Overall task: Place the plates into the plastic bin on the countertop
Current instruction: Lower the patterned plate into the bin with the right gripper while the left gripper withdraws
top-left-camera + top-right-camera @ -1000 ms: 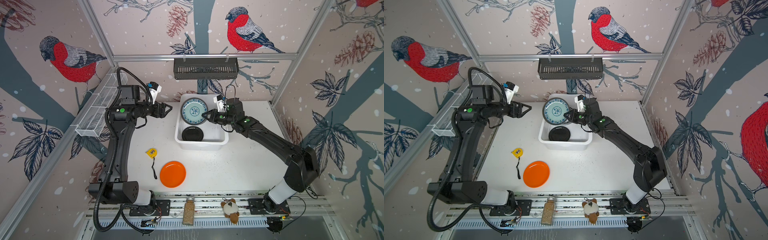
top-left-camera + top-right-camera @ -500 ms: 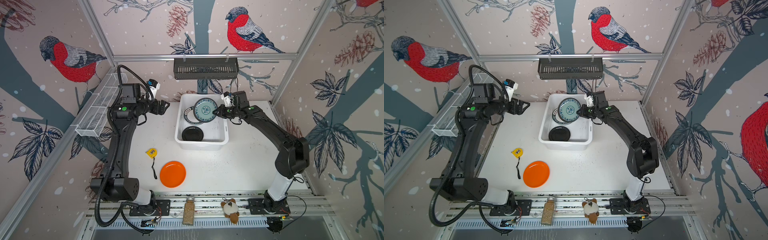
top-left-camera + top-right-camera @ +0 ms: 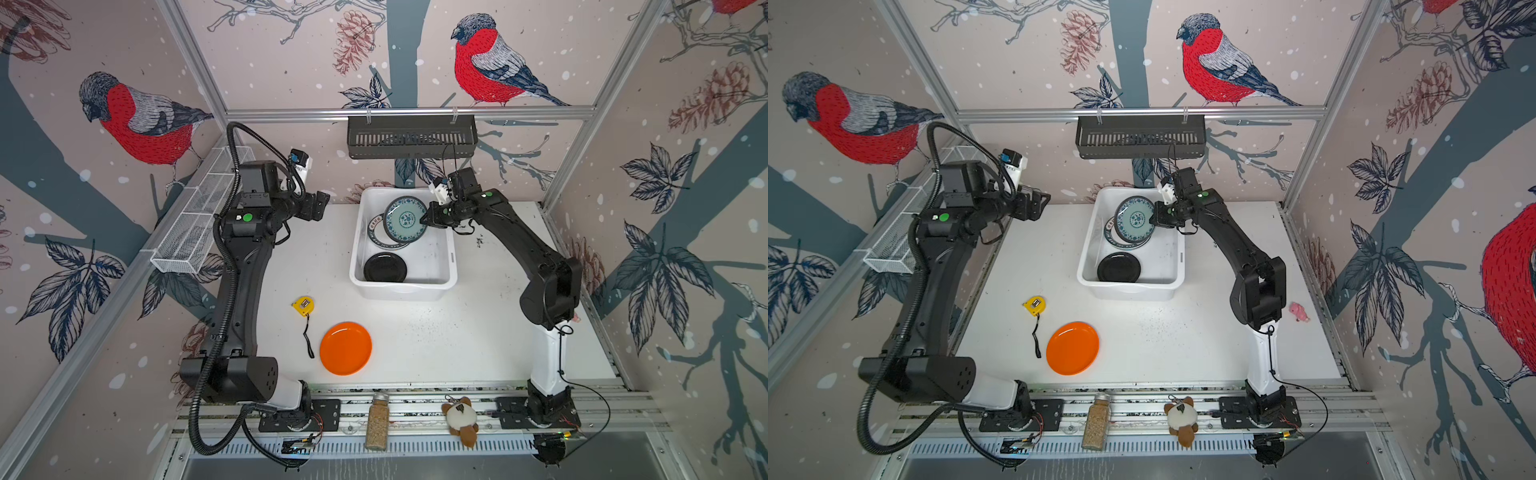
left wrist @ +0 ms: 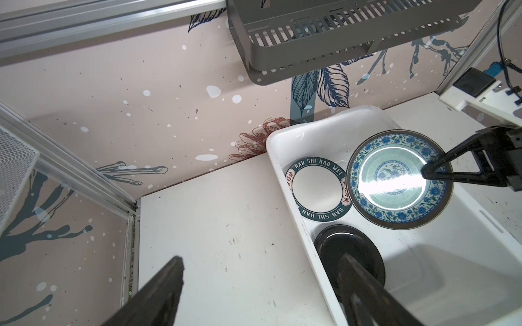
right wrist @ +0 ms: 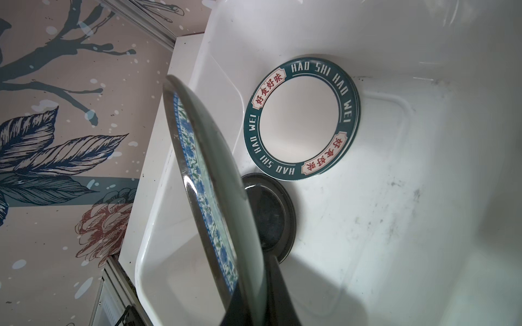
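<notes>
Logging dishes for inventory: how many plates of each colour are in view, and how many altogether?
orange plate: 1
black plate: 1
teal-blue floral plate: 1
white plate with lettered rim: 1 in view; any beneath it are hidden
Total: 4

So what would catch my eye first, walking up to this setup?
Probably the teal floral plate, pinched at its rim by the right end effector and hanging tilted over the white plastic bin at the back. Next comes the bright orange plate, lying alone on the white countertop near the front. All around, big red-breasted birds cover the walls.
</notes>
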Controlling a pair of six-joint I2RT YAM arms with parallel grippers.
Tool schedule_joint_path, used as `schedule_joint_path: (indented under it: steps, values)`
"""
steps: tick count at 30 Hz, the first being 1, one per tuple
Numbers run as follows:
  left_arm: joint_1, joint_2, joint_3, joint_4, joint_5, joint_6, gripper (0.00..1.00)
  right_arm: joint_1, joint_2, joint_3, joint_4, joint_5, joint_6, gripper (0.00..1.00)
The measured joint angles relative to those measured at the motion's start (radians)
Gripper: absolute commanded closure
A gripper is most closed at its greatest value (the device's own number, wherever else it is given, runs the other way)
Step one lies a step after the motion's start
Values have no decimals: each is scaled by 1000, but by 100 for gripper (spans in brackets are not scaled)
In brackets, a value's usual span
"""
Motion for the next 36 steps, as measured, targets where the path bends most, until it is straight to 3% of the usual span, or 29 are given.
schedule_joint_path:
  steps: [12,36]
  values:
    - [0,-54,-168,169,-10,-55,15,18,113,95,-137,0,-5,95]
    - [0,-8,-197,233,-7,-85,15,100,301,156,-233,-52,-24,92]
